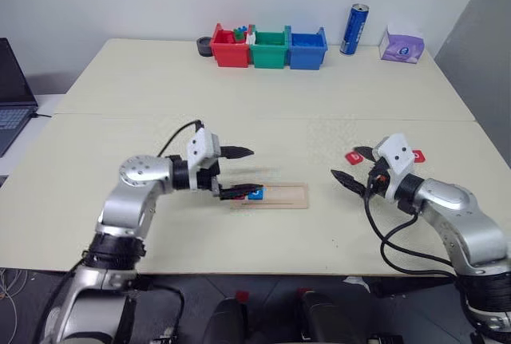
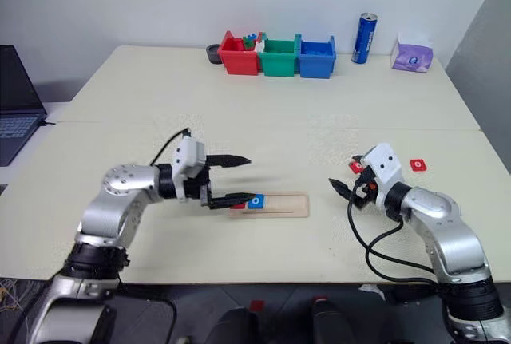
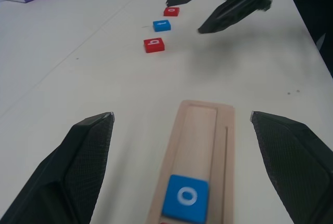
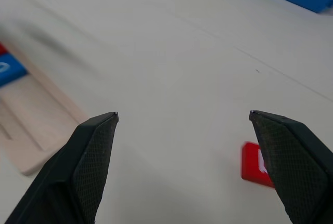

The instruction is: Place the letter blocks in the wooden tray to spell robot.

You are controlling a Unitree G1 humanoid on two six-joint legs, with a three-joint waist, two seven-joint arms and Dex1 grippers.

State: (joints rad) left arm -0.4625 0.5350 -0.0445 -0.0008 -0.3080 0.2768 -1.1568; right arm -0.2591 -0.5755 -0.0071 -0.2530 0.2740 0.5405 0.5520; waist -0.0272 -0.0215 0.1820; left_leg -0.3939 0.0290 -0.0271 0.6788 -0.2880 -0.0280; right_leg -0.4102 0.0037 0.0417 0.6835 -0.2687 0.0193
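blue o tile (image 3: 186,197) in wooden tray (image 3: 200,130), left gripper (image 3: 182,125) wide open and empty, right gripper (image 4: 183,116) likewise, red tile (image 4: 255,164) beside it

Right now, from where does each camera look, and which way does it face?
Head eyes: look forward and down at the table; both arms show, left gripper open over the wooden tray.
Left wrist: looks along the tray to the right gripper.
Right wrist: looks between its own open fingers.
Shared: the blue o block.

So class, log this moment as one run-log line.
tray: red block, blue o block placed | left gripper: open, empty | right gripper: open, near loose red block
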